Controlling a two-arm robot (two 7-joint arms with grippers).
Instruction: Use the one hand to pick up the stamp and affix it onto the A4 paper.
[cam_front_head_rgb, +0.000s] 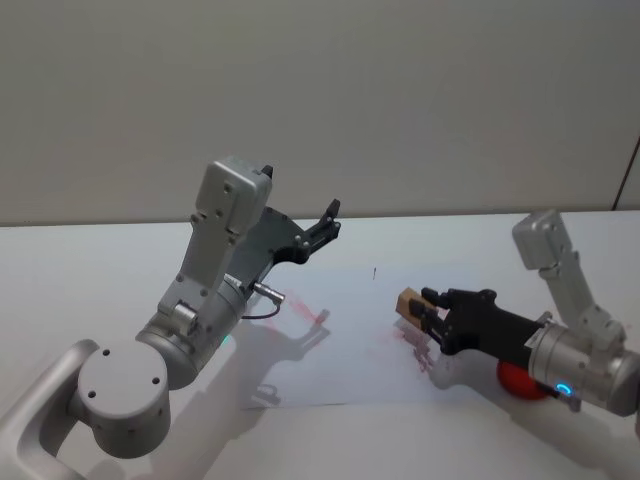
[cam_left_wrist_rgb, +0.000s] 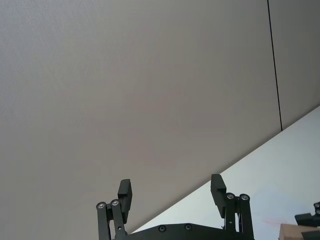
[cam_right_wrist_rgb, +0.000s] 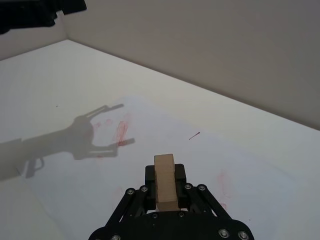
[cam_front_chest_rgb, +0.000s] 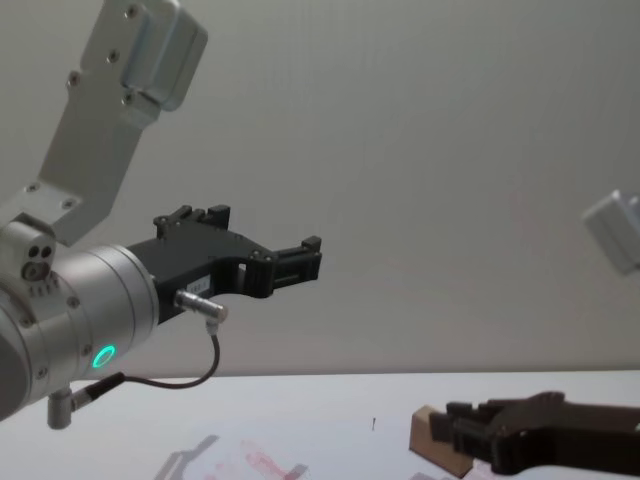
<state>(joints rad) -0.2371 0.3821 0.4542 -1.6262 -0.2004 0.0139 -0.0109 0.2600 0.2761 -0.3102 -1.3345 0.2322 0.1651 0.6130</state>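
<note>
One square tan wooden stamp gripped by right pincer over A4 paper, left pincer spread

A flat white table holds a thin white sheet of paper with faint red prints and a tiny dark mark. A round red thing sits by the sheet's right edge

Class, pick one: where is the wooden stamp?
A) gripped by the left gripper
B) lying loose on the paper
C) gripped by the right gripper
C: the right gripper has the stamp clamped between its fingers, over the A4 paper.
</note>
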